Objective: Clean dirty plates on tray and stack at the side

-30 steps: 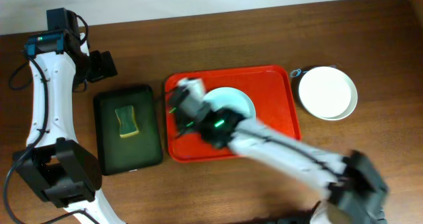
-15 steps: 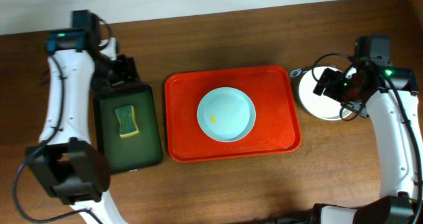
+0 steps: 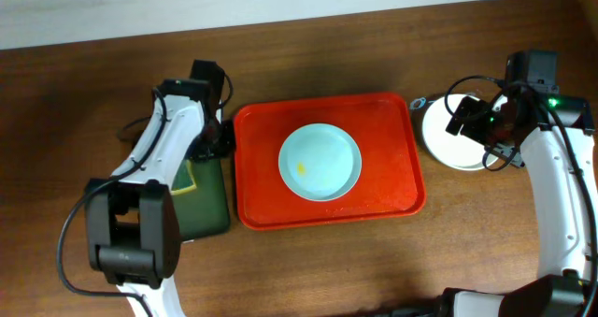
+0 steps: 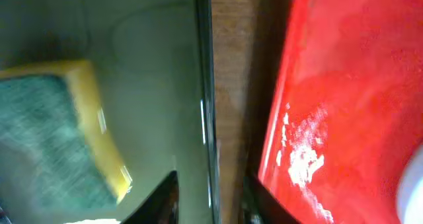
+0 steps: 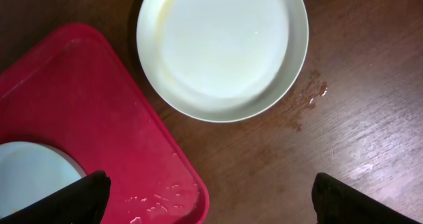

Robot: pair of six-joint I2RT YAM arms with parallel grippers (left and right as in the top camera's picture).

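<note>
Sponge (image 4: 53, 138) half cut off; left tool (image 4: 210, 199) narrowly parted, empty; right tool (image 5: 211, 196) wide, empty.

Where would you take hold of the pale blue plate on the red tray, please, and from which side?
Probably pinch the plate by its rim from above, at its right edge, fingers straddling it. It lies flat in the red tray, so only the rim offers purchase, and the yellow smear sits left of centre.

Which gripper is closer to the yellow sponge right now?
Left. The left gripper hovers at the green tray's edge, just beside the sponge; the right gripper hovers across the table by the white plate.
</note>
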